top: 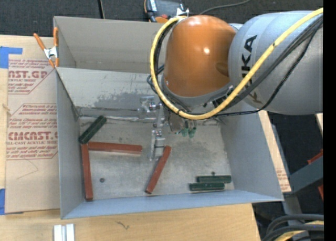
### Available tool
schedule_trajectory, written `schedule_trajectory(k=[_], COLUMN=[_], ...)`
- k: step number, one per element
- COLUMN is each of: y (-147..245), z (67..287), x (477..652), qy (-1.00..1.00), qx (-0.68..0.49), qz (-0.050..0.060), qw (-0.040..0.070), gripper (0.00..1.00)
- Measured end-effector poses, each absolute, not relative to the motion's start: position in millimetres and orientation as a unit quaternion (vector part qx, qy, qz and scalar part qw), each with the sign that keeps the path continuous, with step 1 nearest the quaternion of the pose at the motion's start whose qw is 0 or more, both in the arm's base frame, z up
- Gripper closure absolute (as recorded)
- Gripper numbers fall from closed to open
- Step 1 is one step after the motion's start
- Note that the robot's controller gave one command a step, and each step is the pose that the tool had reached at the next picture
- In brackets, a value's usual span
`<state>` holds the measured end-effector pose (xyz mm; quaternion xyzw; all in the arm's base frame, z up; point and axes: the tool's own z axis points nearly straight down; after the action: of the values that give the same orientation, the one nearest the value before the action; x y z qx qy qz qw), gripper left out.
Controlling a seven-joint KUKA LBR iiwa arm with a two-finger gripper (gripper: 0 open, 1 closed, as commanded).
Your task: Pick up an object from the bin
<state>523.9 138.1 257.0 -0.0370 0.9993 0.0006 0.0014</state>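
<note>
Nearest, two dark green bars (210, 182) lie side by side at the right front of the bin (68, 145). A left red bar (86, 171) runs along the left wall. In the middle, a slanted red bar (157, 170) points from near-left to far-right, its far end just beside the tool (157, 152). Whether the tool is wide or narrow cannot be told. Further back lie a level red bar (114, 149) and a lone green bar (92, 129).

3 red sticks (113, 149), 3 green sticks (210, 182), grey bin (105, 72)
</note>
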Motion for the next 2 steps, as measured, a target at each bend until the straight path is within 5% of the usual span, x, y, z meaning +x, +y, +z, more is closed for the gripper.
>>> schedule_trajectory(k=[1,2], y=[92,153], z=[107,67], x=[551.0,569.0], qy=[1.000,1.000], qx=[0.003,-0.018], qz=[0.000,0.002], qw=[-0.003,0.000], gripper=[0.00,0.00])
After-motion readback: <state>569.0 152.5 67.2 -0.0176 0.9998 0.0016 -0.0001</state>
